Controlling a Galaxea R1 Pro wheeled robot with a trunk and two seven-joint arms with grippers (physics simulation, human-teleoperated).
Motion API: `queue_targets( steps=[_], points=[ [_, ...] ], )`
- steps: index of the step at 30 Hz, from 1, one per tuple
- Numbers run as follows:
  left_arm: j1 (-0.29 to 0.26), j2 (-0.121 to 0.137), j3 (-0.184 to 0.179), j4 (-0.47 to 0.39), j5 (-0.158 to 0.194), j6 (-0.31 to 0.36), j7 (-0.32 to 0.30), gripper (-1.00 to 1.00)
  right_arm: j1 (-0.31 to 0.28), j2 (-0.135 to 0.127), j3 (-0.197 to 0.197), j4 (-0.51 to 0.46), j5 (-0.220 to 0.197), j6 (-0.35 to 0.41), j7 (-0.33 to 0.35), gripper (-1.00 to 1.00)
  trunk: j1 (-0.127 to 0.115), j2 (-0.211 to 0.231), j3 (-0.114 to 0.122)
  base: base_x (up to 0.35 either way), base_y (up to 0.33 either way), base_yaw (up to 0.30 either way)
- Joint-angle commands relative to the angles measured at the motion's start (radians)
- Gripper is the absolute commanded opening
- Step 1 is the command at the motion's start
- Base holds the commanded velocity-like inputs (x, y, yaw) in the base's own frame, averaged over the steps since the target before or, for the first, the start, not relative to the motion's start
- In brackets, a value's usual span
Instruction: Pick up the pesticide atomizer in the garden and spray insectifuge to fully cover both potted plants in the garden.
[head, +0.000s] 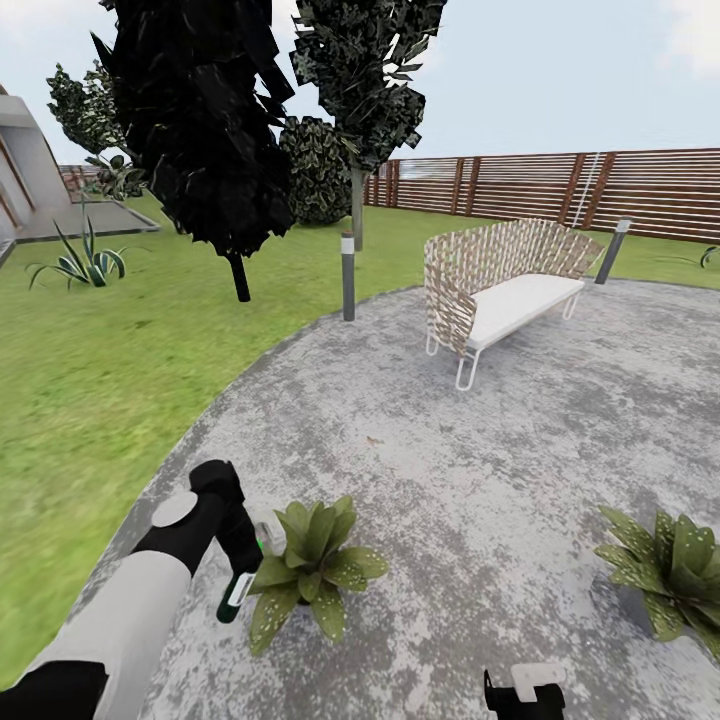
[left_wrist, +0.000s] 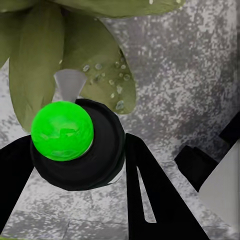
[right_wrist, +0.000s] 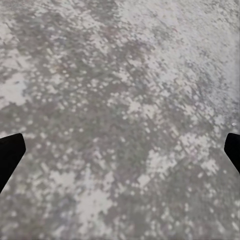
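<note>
Here, from the head view, I have my left gripper (head: 243, 562) down low over the round grey paving (head: 480, 420), its fingers pinching the pesticide atomizer (head: 237, 592), which hangs just beside the nearer potted plant (head: 312, 568). The second potted plant (head: 672, 570) stands well apart at the right edge of the view. A wicker bench (head: 505, 285) with a white seat sits farther back, a wooden fence (head: 560, 188) behind it and lawn (head: 80, 370) to the left.

In the left wrist view, the dark fingers (left_wrist: 155, 195) clamp the atomizer's round body (left_wrist: 80, 145) on both sides; broad leaves (left_wrist: 95, 65) right behind it carry tiny pale droplets of insectifuge (left_wrist: 107, 75).

In the right wrist view, my right gripper's fingers (right_wrist: 10, 155) are spread wide over bare mottled paving.
</note>
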Motion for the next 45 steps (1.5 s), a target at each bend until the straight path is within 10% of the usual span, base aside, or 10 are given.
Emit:
queue_targets(
  steps=[1,11,19,34,40,45],
  points=[
    [0.000,-0.001,-0.001,-0.001,-0.006,0.011,-0.009,-1.00,-0.001,0.000,-0.005,0.002,0.010,-0.003,-0.005,1.00,0.000,0.000,-0.001,0.000,0.000,-0.011],
    [0.001,-0.014,-0.007,0.002,-0.007,0.009,-0.049,-1.00,-0.001,0.001,-0.005,0.002,0.010,-0.003,-0.005,1.00,0.000,0.000,-0.001,0.000,0.000,-0.253],
    [-0.003,-0.016,-0.097,0.000,-0.043,0.011,-0.060,-1.00,-0.001,0.001,-0.005,0.002,0.010,-0.003,-0.005,1.00,0.000,0.000,-0.001,0.000,0.004,-0.148],
    [-0.057,-0.024,-0.100,-0.001,-0.045,0.013,-0.060,-1.00,-0.001,0.001,-0.005,0.002,0.011,-0.003,-0.005,1.00,0.000,0.000,-0.001,0.078,0.266,-0.053],
    [-0.059,-0.050,-0.100,-0.001,-0.209,0.014,-0.060,-1.00,-0.001,0.001,-0.005,0.002,0.011,-0.003,-0.005,1.00,0.000,0.000,-0.001,0.058,0.108,-0.160],
    [-0.057,-0.068,-0.099,0.000,-0.227,0.014,-0.060,-1.00,-0.001,0.001,-0.005,0.002,0.011,-0.003,-0.005,1.00,0.000,0.000,-0.001,0.002,0.004,-0.007]
  ],
)
